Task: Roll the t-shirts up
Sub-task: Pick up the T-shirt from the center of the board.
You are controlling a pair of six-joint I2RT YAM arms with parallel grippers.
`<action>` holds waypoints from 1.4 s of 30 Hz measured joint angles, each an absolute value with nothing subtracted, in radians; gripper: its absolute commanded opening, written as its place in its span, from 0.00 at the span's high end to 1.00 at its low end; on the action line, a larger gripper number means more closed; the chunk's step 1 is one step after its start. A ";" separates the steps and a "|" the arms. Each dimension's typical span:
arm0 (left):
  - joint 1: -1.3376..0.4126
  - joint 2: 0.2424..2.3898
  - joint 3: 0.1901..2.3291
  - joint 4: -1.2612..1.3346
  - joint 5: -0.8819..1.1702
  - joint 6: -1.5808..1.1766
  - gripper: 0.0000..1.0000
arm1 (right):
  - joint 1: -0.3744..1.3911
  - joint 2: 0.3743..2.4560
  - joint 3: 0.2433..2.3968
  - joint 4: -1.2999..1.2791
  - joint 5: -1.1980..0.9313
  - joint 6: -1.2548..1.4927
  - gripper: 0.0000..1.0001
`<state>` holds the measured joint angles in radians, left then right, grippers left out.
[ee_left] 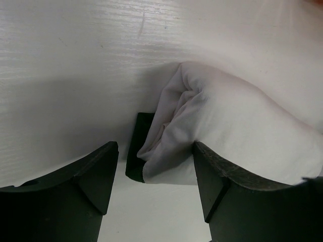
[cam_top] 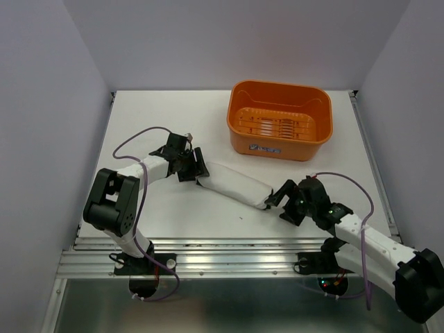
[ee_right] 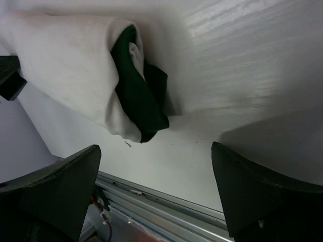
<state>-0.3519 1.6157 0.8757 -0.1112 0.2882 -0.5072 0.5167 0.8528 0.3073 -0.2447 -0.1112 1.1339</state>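
The t-shirt (cam_top: 234, 183) lies rolled into a white tube across the middle of the table. My left gripper (cam_top: 196, 166) is open at its left end, the roll's end (ee_left: 212, 126) just ahead of the fingers, the right finger (ee_left: 222, 186) beside the cloth. A dark green edge (ee_left: 136, 146) shows at that end. My right gripper (cam_top: 279, 201) is open at the right end, where dark green cloth (ee_right: 139, 96) sticks out of the white roll (ee_right: 65, 60). Its fingers stand wide apart and hold nothing.
An orange basket (cam_top: 280, 119) stands at the back right of the table, empty. The table's metal front rail (ee_right: 166, 201) runs just in front of the right gripper. Grey walls close in the table on both sides and at the back.
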 measured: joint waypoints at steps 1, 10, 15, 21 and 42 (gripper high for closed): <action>-0.352 1.616 0.875 -0.107 0.289 -0.508 0.29 | 0.517 0.860 0.307 -0.231 -0.115 1.139 0.07; -0.352 1.616 0.875 -0.101 0.288 -0.511 0.29 | 0.517 0.992 0.253 0.037 -0.120 1.208 0.16; -0.352 1.618 0.875 -0.101 0.288 -0.510 0.30 | 0.517 1.102 0.254 0.181 -0.138 1.224 0.26; -0.352 1.620 0.875 -0.101 0.288 -0.510 0.29 | 0.517 1.174 0.254 0.247 -0.141 1.233 0.43; -0.352 1.602 0.844 -0.083 0.279 -0.516 0.16 | 0.517 1.373 0.471 0.141 -0.158 1.011 0.99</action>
